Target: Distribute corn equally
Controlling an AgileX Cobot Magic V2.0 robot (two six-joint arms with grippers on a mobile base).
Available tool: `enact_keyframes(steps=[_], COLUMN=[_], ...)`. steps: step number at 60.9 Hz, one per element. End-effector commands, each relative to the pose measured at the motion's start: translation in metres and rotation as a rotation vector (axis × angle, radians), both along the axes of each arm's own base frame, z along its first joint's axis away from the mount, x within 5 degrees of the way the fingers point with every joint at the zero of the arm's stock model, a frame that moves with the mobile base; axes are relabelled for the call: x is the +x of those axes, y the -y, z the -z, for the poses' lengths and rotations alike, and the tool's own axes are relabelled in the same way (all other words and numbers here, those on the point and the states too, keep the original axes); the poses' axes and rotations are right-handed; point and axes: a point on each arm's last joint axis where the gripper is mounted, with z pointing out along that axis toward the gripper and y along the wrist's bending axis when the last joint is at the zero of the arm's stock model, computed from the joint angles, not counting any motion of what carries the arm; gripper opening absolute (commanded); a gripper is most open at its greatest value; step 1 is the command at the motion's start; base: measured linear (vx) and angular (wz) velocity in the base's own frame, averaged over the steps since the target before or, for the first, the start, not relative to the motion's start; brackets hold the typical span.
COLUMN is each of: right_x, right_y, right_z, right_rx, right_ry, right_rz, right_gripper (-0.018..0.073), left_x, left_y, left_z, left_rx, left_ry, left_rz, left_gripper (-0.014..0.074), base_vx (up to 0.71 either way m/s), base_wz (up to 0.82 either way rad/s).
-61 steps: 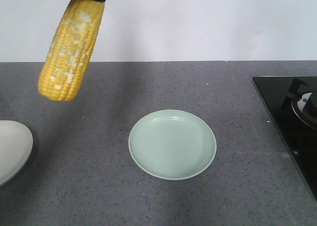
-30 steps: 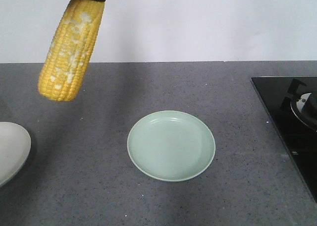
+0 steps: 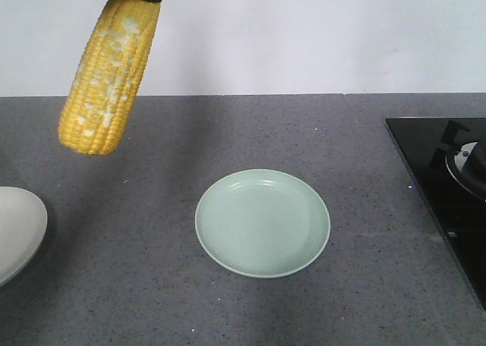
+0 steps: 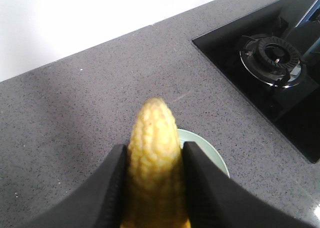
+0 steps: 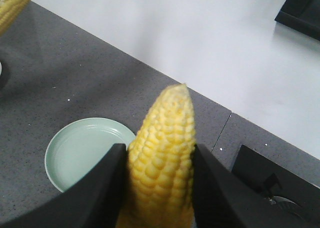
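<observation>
Cob with whitish patches [image 3: 108,77] hangs upper left of the front view, blunt end down, off the surface. Second, clean yellow cob [image 5: 162,160] fills lower centre of the right wrist view, tip up.

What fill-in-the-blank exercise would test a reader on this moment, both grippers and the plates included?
1. Each gripper, the left gripper and the right gripper, is shut on a cob of ____.
2. The green plate on the counter holds ____ cobs.
3. The cob hanging in the front view bears ____ patches.
4. At the counter's right end sits a black ____.

Missing words: corn; no; whitish; stove
</observation>
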Motion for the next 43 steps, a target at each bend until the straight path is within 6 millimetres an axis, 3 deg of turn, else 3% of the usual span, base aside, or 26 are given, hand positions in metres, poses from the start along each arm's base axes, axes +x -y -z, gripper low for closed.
enact_keyframes(steps=[1, 43], right_x=[-0.0027, -0.0027], right_y=[-0.0007, -0.0007], right_z=[-0.0055, -0.0055], right_rx=[0.011, 0.011], right_ry=[0.028, 0.028], right_rz=[-0.007, -0.007], right_gripper=[-0.0001, -0.0001], left_x=[-0.0155, -0.0155], left_y=[-0.0051, -0.0051], left_z=[-0.0196, -0.0196], left_rx=[-0.054, -0.054], left_ry=[0.073, 0.073], left_rz=[0.008, 0.008], left_gripper=[-0.0006, -0.0006], base_vx=[0.0, 0.0], base_wz=[0.0, 0.0])
